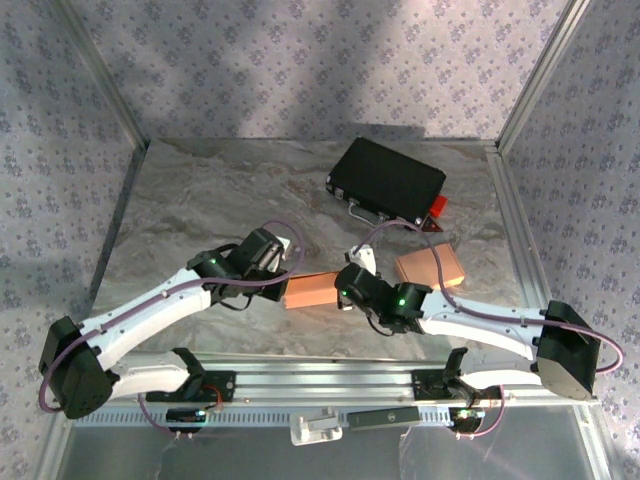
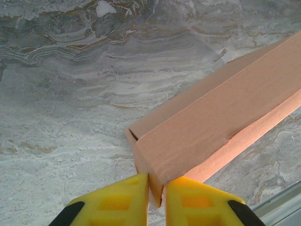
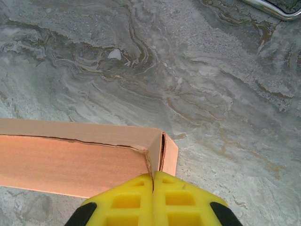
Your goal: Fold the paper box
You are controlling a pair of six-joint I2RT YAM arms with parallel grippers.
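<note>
Top external view: 2 arms meet at 1 paper box (image 1: 312,290) near the front of the table (image 1: 220,190).
A black case (image 1: 388,180) sits well back and a second box (image 1: 428,266) lies to the right, both apart from the work. The paper box is held up between the arms with a gripper at each end. The left gripper (image 2: 156,188) is closing on a thin cardboard edge at the box's left end. The right gripper (image 3: 154,179) has its fingers pressed together at the right corner seam, apparently pinching that wall. This likely steadies 1 end while the other is folded.
</note>
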